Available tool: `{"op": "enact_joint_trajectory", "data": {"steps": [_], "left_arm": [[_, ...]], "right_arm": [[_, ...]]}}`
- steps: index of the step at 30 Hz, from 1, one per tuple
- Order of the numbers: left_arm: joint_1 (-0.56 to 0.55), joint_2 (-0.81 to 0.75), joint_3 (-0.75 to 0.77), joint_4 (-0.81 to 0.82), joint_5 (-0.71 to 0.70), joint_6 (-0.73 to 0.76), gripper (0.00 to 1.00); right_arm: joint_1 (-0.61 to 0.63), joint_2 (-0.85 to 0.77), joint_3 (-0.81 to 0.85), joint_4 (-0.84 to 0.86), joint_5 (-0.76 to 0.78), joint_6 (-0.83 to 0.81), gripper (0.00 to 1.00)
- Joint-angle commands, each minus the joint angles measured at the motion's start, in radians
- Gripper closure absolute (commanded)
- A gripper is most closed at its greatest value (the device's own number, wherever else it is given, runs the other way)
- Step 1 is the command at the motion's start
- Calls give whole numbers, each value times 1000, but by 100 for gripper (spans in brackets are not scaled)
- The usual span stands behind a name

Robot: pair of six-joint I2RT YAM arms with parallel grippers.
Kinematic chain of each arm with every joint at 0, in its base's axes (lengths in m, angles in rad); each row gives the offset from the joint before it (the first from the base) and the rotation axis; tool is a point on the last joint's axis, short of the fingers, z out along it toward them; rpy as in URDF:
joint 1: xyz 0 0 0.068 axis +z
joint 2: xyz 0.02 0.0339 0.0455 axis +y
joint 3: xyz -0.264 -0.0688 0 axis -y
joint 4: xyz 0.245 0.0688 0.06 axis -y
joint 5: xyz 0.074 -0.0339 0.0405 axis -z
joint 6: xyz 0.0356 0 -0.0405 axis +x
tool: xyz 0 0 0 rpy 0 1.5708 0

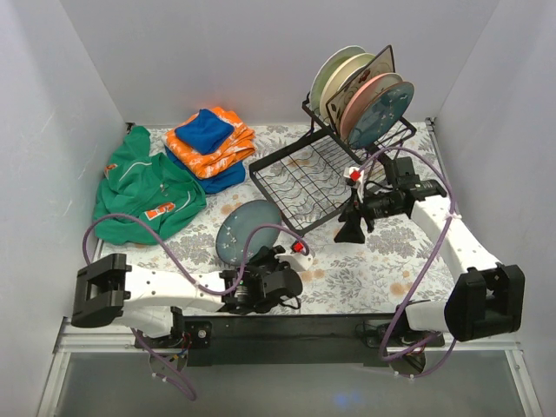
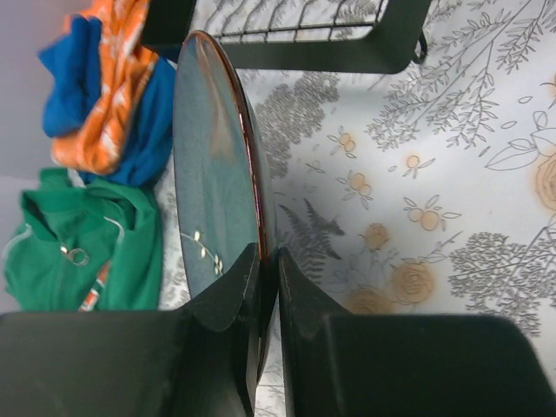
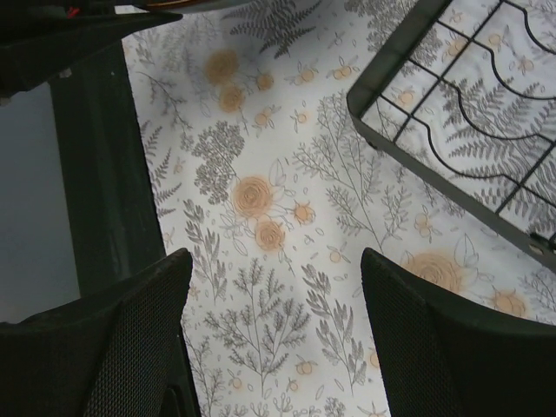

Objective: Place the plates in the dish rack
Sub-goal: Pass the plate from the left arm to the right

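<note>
Several plates (image 1: 365,91) noted upright in raised tier of dish rack (image 1: 261,170), well beyond left fingers (image 2: 239,282). Found left fingers clamped on rim of dark teal plate (image 2: 213,165), held tilted, face up, above surface (image 1: 365,269). Found right fingers (image 3: 169,278) spread wide, empty, just short of rack's lower tray. Advise turning plate upright, aligning rim with a free slot ahead, lowering gently, releasing only once seated.

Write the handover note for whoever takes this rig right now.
Left gripper: shut on the rim of a dark teal plate, held tilted, face up, just short of the dish rack.
Right gripper: open, empty, over the tablecloth by the rack's near side.
Done: several plates stand in the rack's raised section.
Left: slot the teal plate; no other loose plate in view.
</note>
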Motion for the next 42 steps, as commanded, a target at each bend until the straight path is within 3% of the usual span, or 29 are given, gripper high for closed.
{"op": "enact_joint_trajectory", "data": {"steps": [1, 6, 10, 11, 13, 22, 32, 38, 42], "left_arm": [[-21, -149, -72, 332, -190, 412, 100], [-24, -186, -161, 685, -181, 720, 100], [-24, -190, -243, 1001, -171, 1022, 100], [-24, -192, -251, 1039, -160, 1059, 100], [-24, -192, -257, 1110, -151, 1105, 100], [-24, -154, -245, 1158, -95, 1182, 100], [-15, -131, -236, 1124, -66, 1167, 100], [-9, -94, -208, 1184, -46, 1220, 100], [-9, -77, -193, 1208, -39, 1241, 100]], "right_arm": [[57, 49, 133, -5, -31, 112, 16], [118, 131, 247, 4, 11, 195, 16], [172, 148, 314, 70, 107, 284, 8], [190, 143, 325, 90, 125, 305, 2], [206, 129, 333, 163, 191, 388, 2], [270, 80, 294, 419, 354, 727, 2], [319, 31, 317, 495, 330, 857, 2], [431, 91, 310, 530, 506, 985, 2], [456, 106, 302, 561, 642, 1039, 9]]}}
